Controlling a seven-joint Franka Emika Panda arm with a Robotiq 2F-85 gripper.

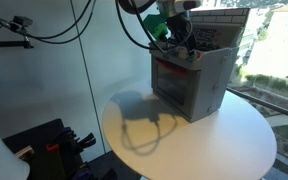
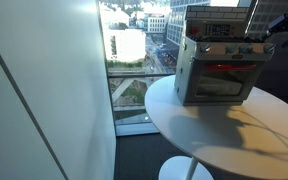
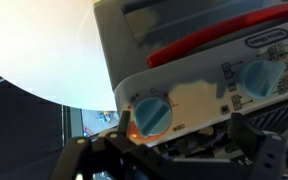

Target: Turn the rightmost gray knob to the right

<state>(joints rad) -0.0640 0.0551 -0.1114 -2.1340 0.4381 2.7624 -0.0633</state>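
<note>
A grey toy oven (image 1: 191, 82) stands on a round white table (image 1: 234, 140); it also shows in an exterior view (image 2: 216, 75). Its control panel carries blue-grey knobs. In the wrist view one knob (image 3: 152, 114) sits at the panel's end, and others (image 3: 260, 78) lie further along. My gripper (image 3: 180, 138) is right in front of the panel, its dark fingers apart, with the end knob just inside one finger. I cannot tell whether a finger touches the knob. In the exterior views the gripper (image 1: 176, 38) (image 2: 268, 37) is at the oven's upper corner.
The table (image 2: 214, 140) stands next to a floor-to-ceiling window (image 2: 134, 50) and a white wall (image 1: 44, 80). Black cables (image 1: 44, 30) hang behind the arm. Dark equipment (image 1: 54, 145) sits on the floor beside the table.
</note>
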